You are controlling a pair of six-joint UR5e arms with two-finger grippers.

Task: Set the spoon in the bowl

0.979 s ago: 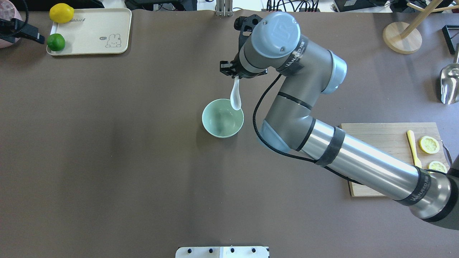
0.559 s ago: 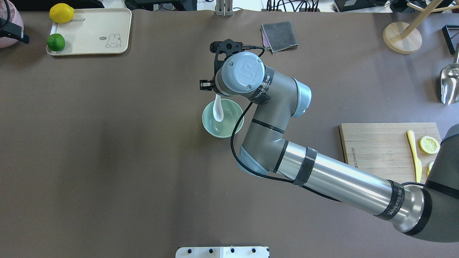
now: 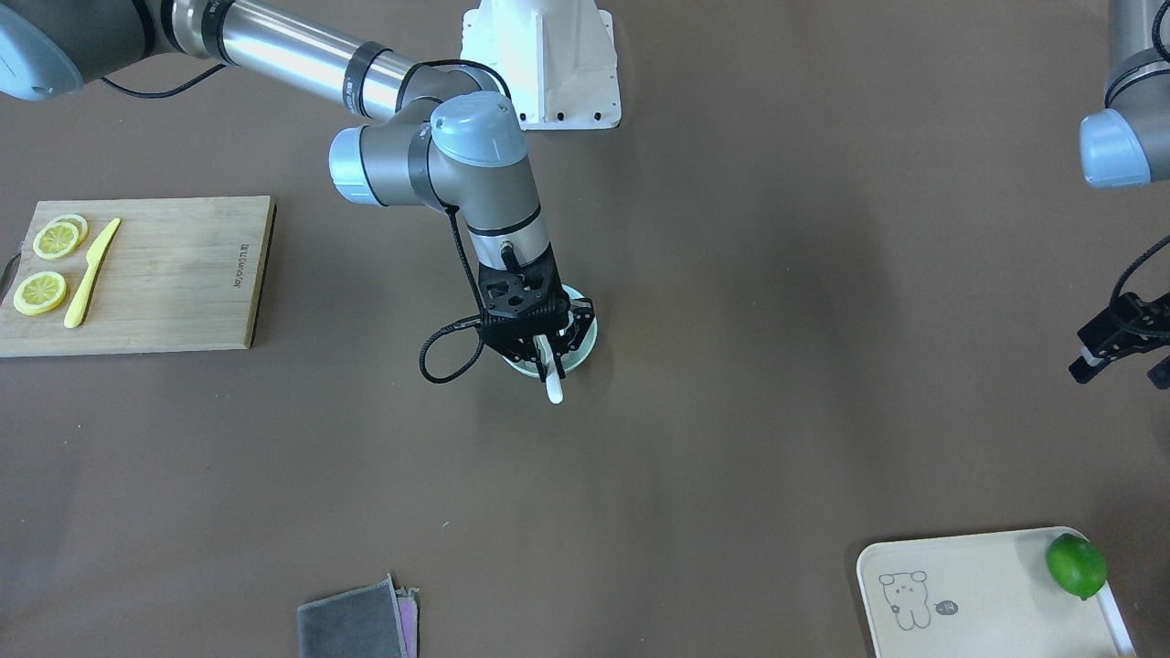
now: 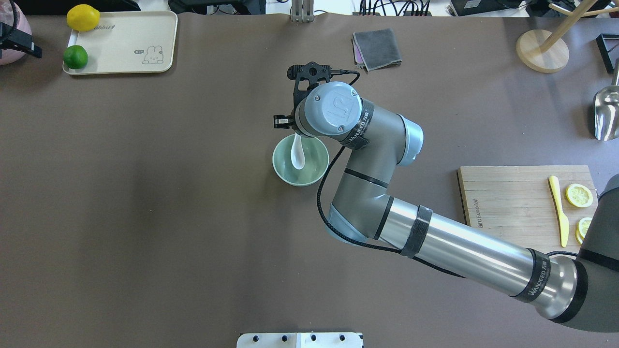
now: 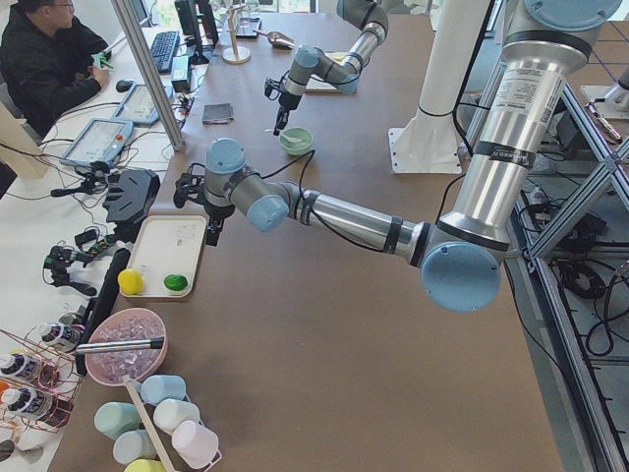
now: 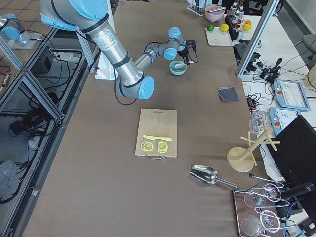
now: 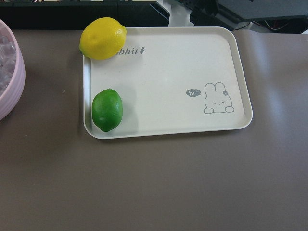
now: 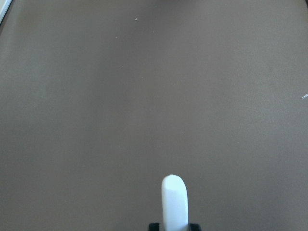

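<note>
The pale mint-green bowl [image 4: 282, 166] stands mid-table; it also shows in the front view [image 3: 586, 350] and the right side view [image 6: 177, 69]. My right gripper [image 4: 292, 127] hangs over the bowl's far rim, shut on the handle of the small white spoon [image 4: 298, 155]. The spoon points down, its scoop inside the bowl, and I cannot tell whether it touches the bottom. In the front view the handle end [image 3: 554, 389] sticks out past the gripper [image 3: 546, 353]. The right wrist view shows the handle tip [image 8: 174, 199]. My left gripper [image 3: 1122, 358] is open and empty, far off by the tray.
A cream tray [image 4: 126, 34] holds a lemon [image 4: 83, 17] and a lime [image 4: 75, 57] at the far left. A grey cloth [image 4: 377, 48] lies beyond the bowl. A cutting board [image 4: 512, 193] holds a yellow knife [image 4: 559, 210] and lemon slices. A wooden stand [image 4: 541, 50] is far right.
My right gripper carried the spoon left and toward the bowl. The scoop went from the bowl's far right rim to inside the bowl. The left gripper drew back to the left edge.
</note>
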